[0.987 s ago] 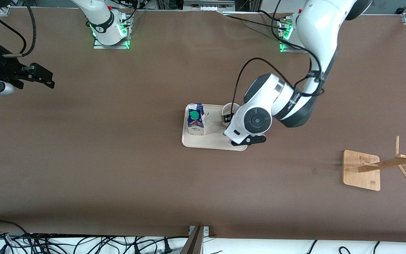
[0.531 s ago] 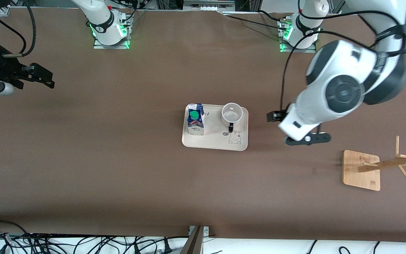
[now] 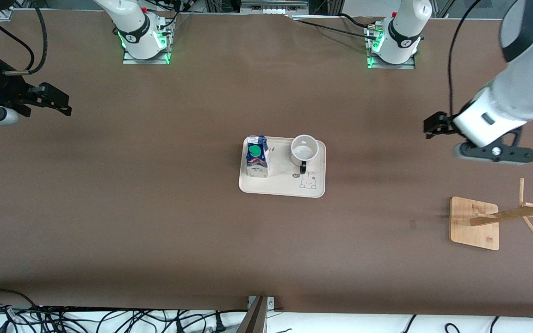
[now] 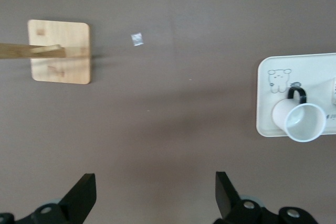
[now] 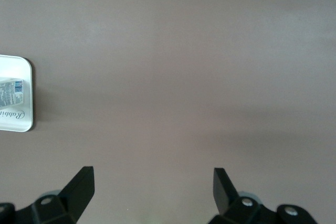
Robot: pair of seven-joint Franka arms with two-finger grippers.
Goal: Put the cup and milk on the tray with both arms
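The cream tray (image 3: 279, 186) lies mid-table. On it stand the blue and white milk (image 3: 257, 156) with its green cap and the white cup (image 3: 304, 149), its black handle turned toward the rabbit drawing. My left gripper (image 3: 436, 125) hangs open and empty over bare table toward the left arm's end, well away from the tray. In the left wrist view the left gripper (image 4: 155, 192) is wide open, and the cup (image 4: 299, 121) and tray (image 4: 266, 103) show at the edge. My right gripper (image 3: 56, 99) waits open at the right arm's end. The right wrist view shows the right gripper (image 5: 153, 190) with one tray (image 5: 23, 66) end and part of the milk in sight.
A wooden stand (image 3: 474, 223) with a square base and slanted pegs is at the left arm's end, nearer the front camera than the left gripper. The same wooden stand (image 4: 60, 52) appears in the left wrist view. Cables lie along the table's near edge.
The left arm has swung up and away from the tray toward its own end of the table, leaving the cup standing on the tray. The right arm has not moved.
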